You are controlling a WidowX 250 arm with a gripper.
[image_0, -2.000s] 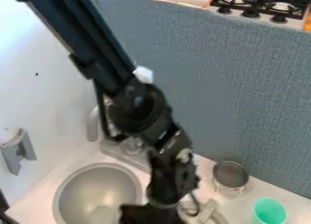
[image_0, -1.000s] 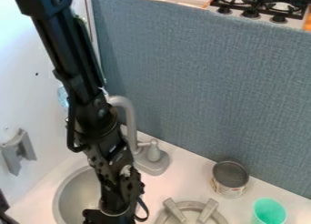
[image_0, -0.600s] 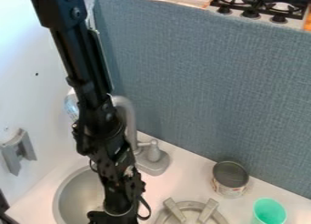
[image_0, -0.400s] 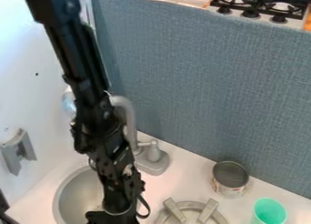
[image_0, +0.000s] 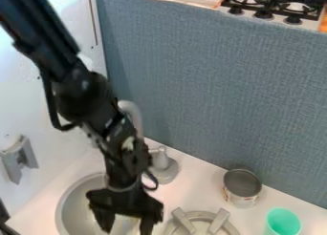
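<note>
My black gripper (image_0: 125, 224) hangs at the lower left, over the right part of the round grey sink bowl (image_0: 66, 205). Its two fingers point down and stand apart, and the bowl's pale inside shows between them. Their tips run close to the bottom edge of the view. Just right of the gripper lies a round grey stove-like ring (image_0: 205, 216) with two raised bars. The grey faucet (image_0: 131, 113) rises behind the arm, which covers part of it. Farther right are an upright open tin can (image_0: 242, 187) and a green cup (image_0: 282, 222).
A tall blue-grey fabric panel (image_0: 211, 81) stands along the counter's back edge. On the left is a white wall with a grey bracket (image_0: 19, 157). Behind the panel, at the top right, sits a black-grated stove (image_0: 275, 5).
The gripper has risen into fuller view over the sink, and the upper arm has tilted to the left. Earlier, the arm swung left from near the ring. The can and cup have stayed put.
</note>
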